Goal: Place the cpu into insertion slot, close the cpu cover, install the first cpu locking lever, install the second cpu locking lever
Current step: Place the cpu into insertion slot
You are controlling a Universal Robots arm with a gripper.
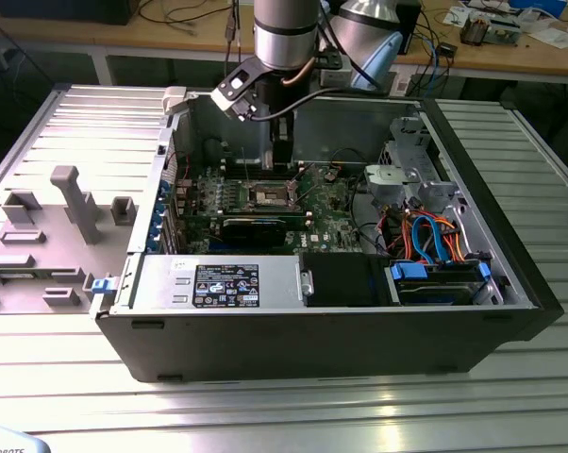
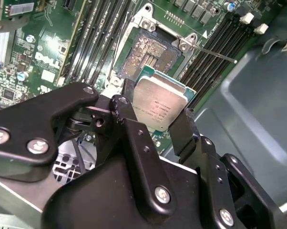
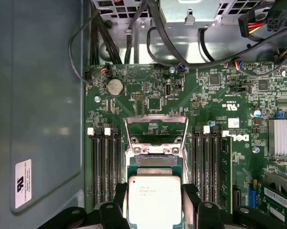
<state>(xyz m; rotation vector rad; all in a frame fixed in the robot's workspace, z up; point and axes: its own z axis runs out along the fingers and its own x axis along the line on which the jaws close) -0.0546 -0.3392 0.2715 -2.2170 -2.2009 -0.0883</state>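
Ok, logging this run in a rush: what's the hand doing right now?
Hand: closed on the cpu, held near the slot.

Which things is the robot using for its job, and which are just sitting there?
For the job: gripper, holding the cpu; empty insertion slot; open cpu cover; locking lever.
Just there: coin battery; memory slots; orange and blue cables; power supply.

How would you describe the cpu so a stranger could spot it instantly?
Look in the open computer case for the green motherboard. Near its square insertion slot, two black fingers grip the cpu. It is a small flat square with a dull silver top, unlike the long dark memory slots alongside.
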